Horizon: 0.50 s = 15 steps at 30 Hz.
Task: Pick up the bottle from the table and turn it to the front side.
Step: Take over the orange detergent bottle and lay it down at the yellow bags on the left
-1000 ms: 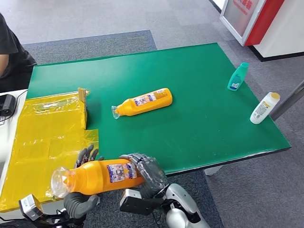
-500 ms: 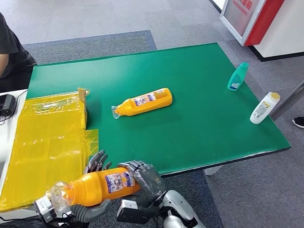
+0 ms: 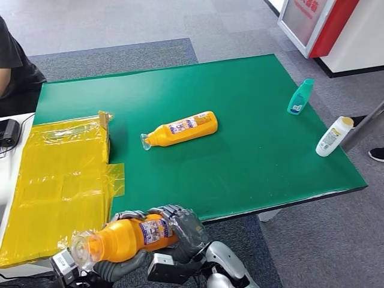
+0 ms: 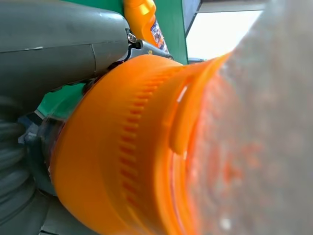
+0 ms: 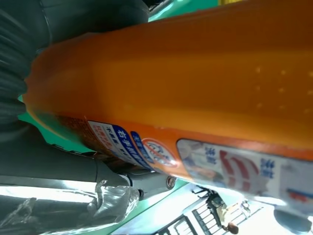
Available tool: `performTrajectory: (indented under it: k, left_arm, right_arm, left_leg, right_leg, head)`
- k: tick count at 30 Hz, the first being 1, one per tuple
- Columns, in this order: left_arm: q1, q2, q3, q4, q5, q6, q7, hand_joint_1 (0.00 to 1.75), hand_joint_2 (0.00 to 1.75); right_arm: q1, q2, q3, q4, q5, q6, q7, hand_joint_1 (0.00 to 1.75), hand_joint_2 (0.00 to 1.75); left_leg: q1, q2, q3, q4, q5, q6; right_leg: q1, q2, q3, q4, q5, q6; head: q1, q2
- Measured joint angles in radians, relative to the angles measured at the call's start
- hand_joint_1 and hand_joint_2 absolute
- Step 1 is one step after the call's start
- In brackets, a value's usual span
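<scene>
An orange bottle (image 3: 129, 237) with a clear cap (image 3: 81, 251) lies sideways between both hands, off the near edge of the green table (image 3: 254, 162). My left hand (image 3: 119, 265) cradles its neck end from below, with fingers wrapped over the top. At the base end, my right hand (image 3: 186, 225) grips it. The left wrist view shows the orange neck (image 4: 122, 161) and the blurred cap (image 4: 258, 137) close up beside the hand (image 4: 55, 49). The label side of the bottle (image 5: 191, 93) fills the right wrist view against that hand (image 5: 48, 164).
A second orange bottle (image 3: 181, 129) lies mid-table. A teal bottle (image 3: 300, 96) and a white bottle (image 3: 333, 135) lie near the table's right edge. A yellow bag (image 3: 59, 174) covers the left side. A person (image 3: 14, 66) sits at far left.
The held bottle has sunk lower, its cap end dipping toward me. My left hand's fingers, spread behind it earlier, now wrap over it. The right hand keeps its grip.
</scene>
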Motion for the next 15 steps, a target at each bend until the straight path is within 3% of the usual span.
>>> performTrajectory:
  k: [8, 11, 12, 15]
  left_arm:
    - [-0.004, -0.009, 0.002, -0.02, -0.031, 0.015, 0.002, 1.74, 1.75]
    - [-0.003, -0.013, 0.002, -0.028, -0.057, 0.032, 0.003, 1.71, 1.75]
    - [-0.002, -0.015, 0.003, -0.032, -0.073, 0.044, 0.003, 1.72, 1.75]
    - [-0.001, -0.026, 0.005, -0.05, -0.127, 0.082, 0.009, 1.75, 1.75]
  right_arm:
    - [0.001, -0.002, 0.001, -0.014, 0.001, 0.008, 0.015, 1.75, 1.75]
    - [0.003, -0.002, 0.001, -0.019, 0.0, 0.006, 0.016, 1.1, 1.75]
    - [0.004, -0.002, 0.001, -0.021, 0.0, 0.006, 0.017, 0.69, 1.75]
    - [0.005, -0.002, -0.002, -0.035, 0.005, 0.022, 0.032, 0.02, 1.75]
  left_leg:
    - [0.0, 0.0, 0.0, 0.0, 0.0, 0.0]
    - [0.0, 0.0, 0.0, 0.0, 0.0, 0.0]
    - [0.0, 0.0, 0.0, 0.0, 0.0, 0.0]
    - [0.0, 0.0, 0.0, 0.0, 0.0, 0.0]
  right_leg:
    - [0.0, 0.0, 0.0, 0.0, 0.0, 0.0]
    - [0.0, 0.0, 0.0, 0.0, 0.0, 0.0]
    - [0.0, 0.0, 0.0, 0.0, 0.0, 0.0]
    - [0.0, 0.0, 0.0, 0.0, 0.0, 0.0]
  head:
    - [0.0, 0.0]
    - [0.0, 0.0]
    - [0.0, 0.0]
    - [0.0, 0.0]
